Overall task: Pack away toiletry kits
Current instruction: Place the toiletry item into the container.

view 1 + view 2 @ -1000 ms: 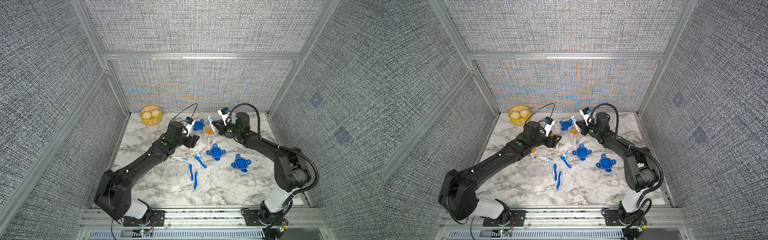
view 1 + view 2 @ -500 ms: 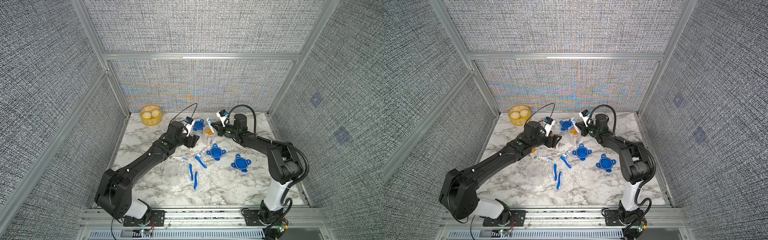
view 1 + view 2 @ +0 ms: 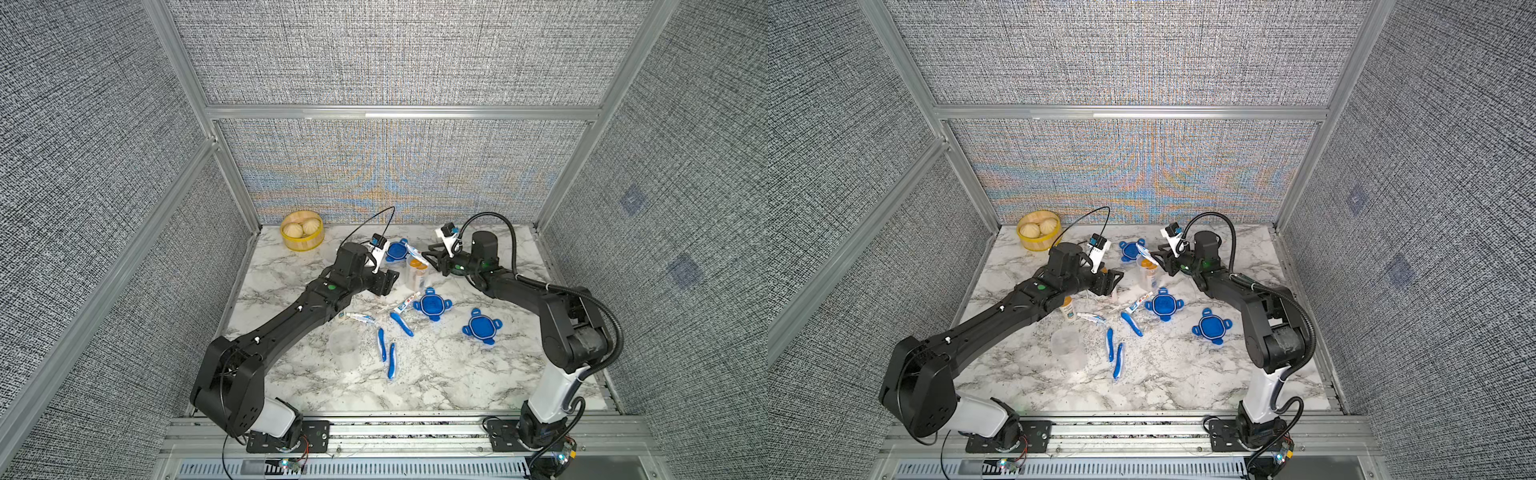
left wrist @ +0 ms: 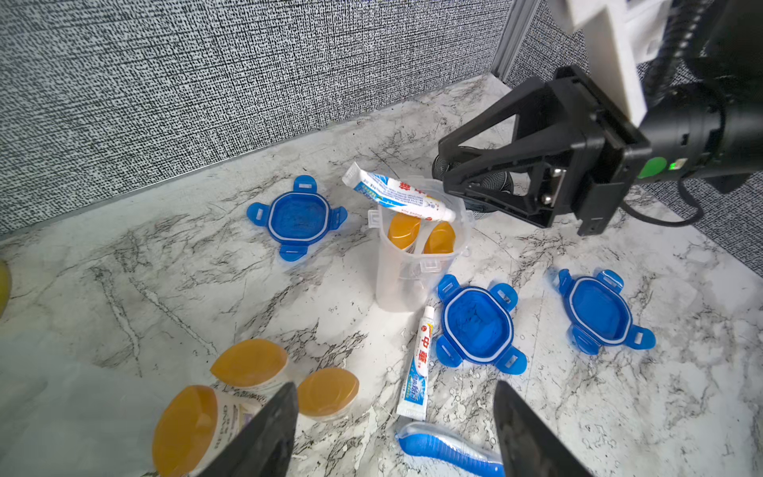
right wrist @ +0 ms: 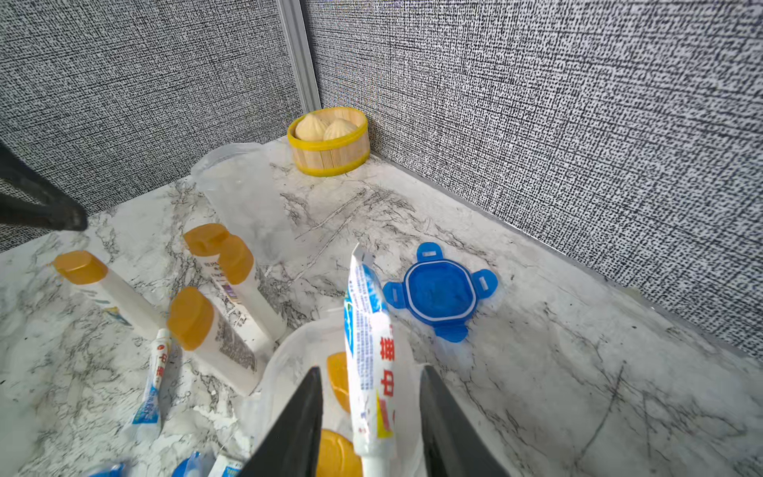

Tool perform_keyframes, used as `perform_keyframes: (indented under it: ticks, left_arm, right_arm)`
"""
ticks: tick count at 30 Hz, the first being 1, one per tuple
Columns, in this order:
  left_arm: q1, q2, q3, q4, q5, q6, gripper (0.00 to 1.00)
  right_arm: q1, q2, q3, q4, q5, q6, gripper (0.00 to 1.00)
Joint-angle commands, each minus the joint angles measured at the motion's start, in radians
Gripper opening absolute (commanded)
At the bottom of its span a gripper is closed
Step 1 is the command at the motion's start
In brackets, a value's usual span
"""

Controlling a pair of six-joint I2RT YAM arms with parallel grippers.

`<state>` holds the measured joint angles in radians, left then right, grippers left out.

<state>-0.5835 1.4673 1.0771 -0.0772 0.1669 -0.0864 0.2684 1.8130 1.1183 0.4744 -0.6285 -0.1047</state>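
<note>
A clear cup (image 3: pixel 417 272) stands at the back middle with two orange-capped bottles (image 4: pixel 439 237) inside. A white toothpaste tube (image 4: pixel 398 194) lies tilted across its rim. My right gripper (image 5: pixel 371 371) is open around the tube's cap end, with a gap on both sides. My left gripper (image 4: pixel 396 388) hangs open and empty above three loose bottles (image 4: pixel 252 363), a second tube (image 4: pixel 419 363) and a blue toothbrush (image 4: pixel 446 450). Three blue lids (image 3: pixel 397 250) (image 3: pixel 432 304) (image 3: pixel 481 327) lie flat near the cup.
An empty clear cup (image 3: pixel 344 347) stands toward the front, with three toothbrushes (image 3: pixel 391 360) to its right. The yellow steamer basket (image 3: pixel 301 230) sits in the back left corner. A dark ribbed dish (image 4: pixel 495 181) shows partly behind the right gripper.
My right gripper has opened and let go of the toothpaste tube, which now rests on the cup's rim. The right arm has shifted slightly. The left arm has not moved.
</note>
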Motion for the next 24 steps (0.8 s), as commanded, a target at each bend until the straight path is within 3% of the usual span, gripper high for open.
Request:
perform_keyframes:
  ticks: [1, 8, 16, 24]
  left_arm:
    - [0.002, -0.005, 0.006, 0.025, -0.001, 0.006, 0.73]
    - [0.012, 0.035, 0.057, 0.026, -0.007, -0.039, 0.73]
    - [0.016, 0.275, 0.365, -0.116, -0.025, -0.127, 0.77]
    - [0.019, 0.454, 0.548, -0.19, -0.04, -0.186, 0.67]
  right_arm:
    - [-0.003, -0.047, -0.003, -0.045, 0.021, 0.037, 0.43]
    - [-0.001, -0.119, 0.077, -0.377, 0.057, 0.097, 0.39]
    - [-0.002, -0.158, 0.11, -0.56, 0.13, 0.2, 0.39]
    - [-0.009, -0.188, 0.115, -0.617, 0.143, 0.192, 0.39]
